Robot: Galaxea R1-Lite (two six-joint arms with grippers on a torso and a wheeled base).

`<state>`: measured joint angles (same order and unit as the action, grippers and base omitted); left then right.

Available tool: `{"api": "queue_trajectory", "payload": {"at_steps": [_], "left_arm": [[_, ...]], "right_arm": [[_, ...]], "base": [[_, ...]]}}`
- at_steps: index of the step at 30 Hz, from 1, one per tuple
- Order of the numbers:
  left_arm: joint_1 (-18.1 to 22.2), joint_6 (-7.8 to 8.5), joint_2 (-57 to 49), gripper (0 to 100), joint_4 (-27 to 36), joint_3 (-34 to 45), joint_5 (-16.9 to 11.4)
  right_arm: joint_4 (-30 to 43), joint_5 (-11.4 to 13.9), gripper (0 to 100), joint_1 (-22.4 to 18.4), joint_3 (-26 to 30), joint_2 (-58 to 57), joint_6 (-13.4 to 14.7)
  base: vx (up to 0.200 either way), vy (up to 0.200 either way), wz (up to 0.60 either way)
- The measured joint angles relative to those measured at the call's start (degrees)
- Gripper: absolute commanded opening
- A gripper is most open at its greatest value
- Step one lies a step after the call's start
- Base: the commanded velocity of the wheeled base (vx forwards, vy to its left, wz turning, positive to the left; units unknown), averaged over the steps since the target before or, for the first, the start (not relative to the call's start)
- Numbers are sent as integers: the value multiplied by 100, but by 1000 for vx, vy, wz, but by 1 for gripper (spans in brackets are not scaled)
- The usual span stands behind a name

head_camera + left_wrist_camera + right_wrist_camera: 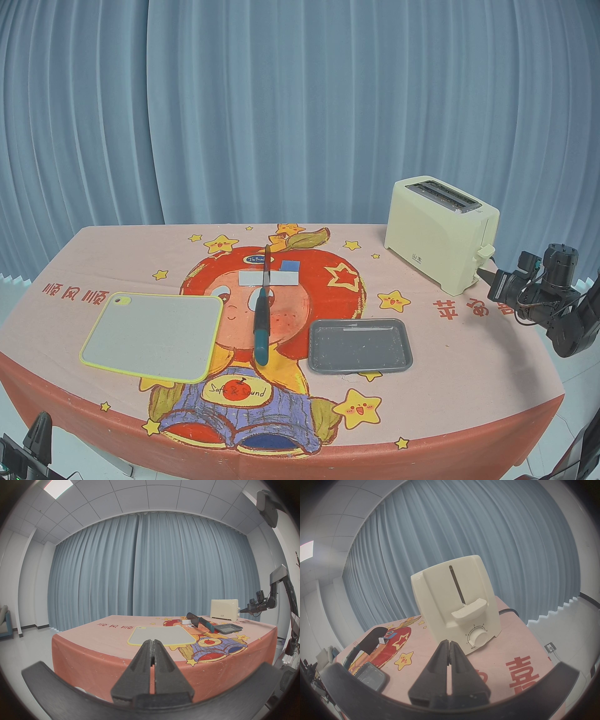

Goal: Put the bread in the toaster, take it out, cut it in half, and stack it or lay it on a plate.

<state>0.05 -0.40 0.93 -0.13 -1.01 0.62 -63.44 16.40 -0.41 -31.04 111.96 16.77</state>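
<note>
right gripper [449,644] pressed together, near toaster [447,583] lever [469,608] | left gripper [153,643] pressed together too | risk: a hard poke could slide the toaster away

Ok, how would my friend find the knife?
Look at the pink tablecloth with its big red apple-faced cartoon. The knife lies on that face, between the green-rimmed cutting board and the grey tray. It is the only long thin thing, with a teal handle.

open gap between right gripper [449,643] and toaster lever [469,608], knife [262,306] mid-table
</note>
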Motion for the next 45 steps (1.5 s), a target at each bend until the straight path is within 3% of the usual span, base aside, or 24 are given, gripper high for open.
{"api": "queue_trajectory", "payload": {"at_steps": [12, 18, 45], "left_arm": [[0, 0, 0, 0, 2, 0, 0], [0, 2, 0, 0, 2, 0, -2], [5, 5, 0, 0, 2, 0, 0]], "right_arm": [[0, -59, 0, 0, -105, 149, 17], [0, -146, 0, 0, -160, 249, 222], [0, -157, 0, -55, -294, 422, 246]], "base": [[0, 0, 0], [0, 0, 0], [0, 0, 0]]}}
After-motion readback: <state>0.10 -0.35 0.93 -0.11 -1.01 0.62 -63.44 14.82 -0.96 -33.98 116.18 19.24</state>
